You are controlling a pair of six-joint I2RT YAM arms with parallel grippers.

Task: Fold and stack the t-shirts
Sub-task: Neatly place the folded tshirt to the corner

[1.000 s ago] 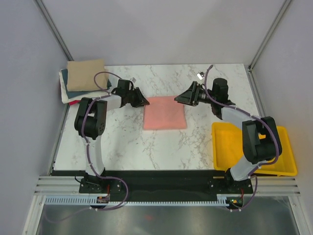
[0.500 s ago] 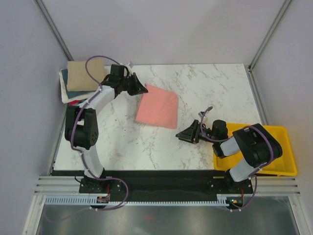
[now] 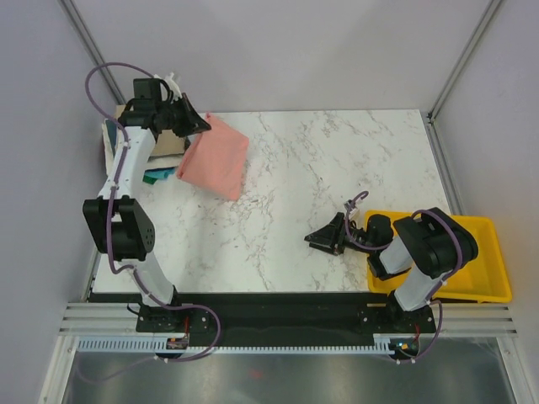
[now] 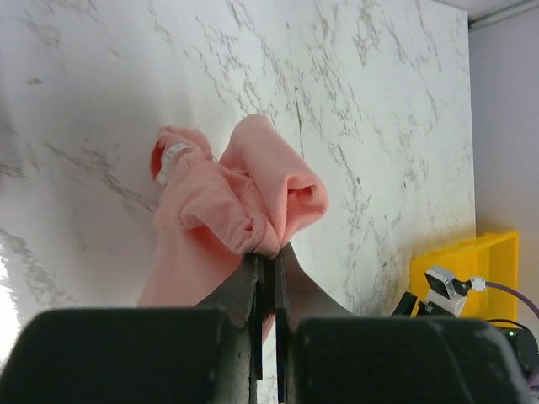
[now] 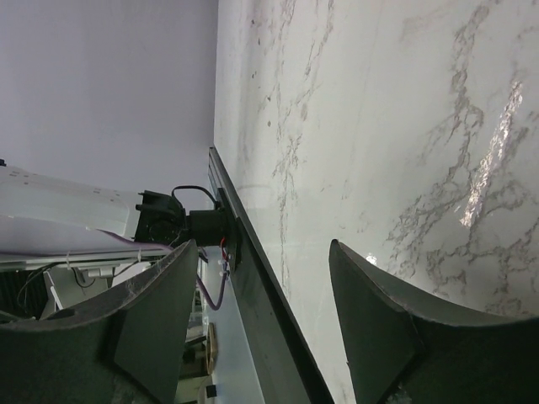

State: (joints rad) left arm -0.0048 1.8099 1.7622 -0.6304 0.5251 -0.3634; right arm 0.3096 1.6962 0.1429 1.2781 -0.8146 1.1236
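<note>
My left gripper [image 3: 192,125] is shut on an edge of the folded salmon-pink t-shirt [image 3: 216,156] and holds it lifted at the table's far left, beside the stack. The left wrist view shows the pink cloth [image 4: 244,189] bunched at the closed fingertips [image 4: 266,254]. The stack lies in the far-left corner with the tan t-shirt [image 3: 169,145] on top, a white one [image 3: 109,137] and a teal-green edge [image 3: 156,176] below. My arm hides part of it. My right gripper [image 3: 323,239] is open and empty, low over the table at the front right; it also shows in the right wrist view [image 5: 263,324].
A yellow plastic tray [image 3: 484,255] sits at the front right edge, just to the right of my right gripper; it also shows in the left wrist view [image 4: 461,261]. The marble tabletop [image 3: 337,168] is bounded by grey walls and metal posts at the back corners.
My left gripper has carried the pink t-shirt from the table's middle up and to the far left, beside the stack. My right gripper pulled back to the front right and has stayed there.
</note>
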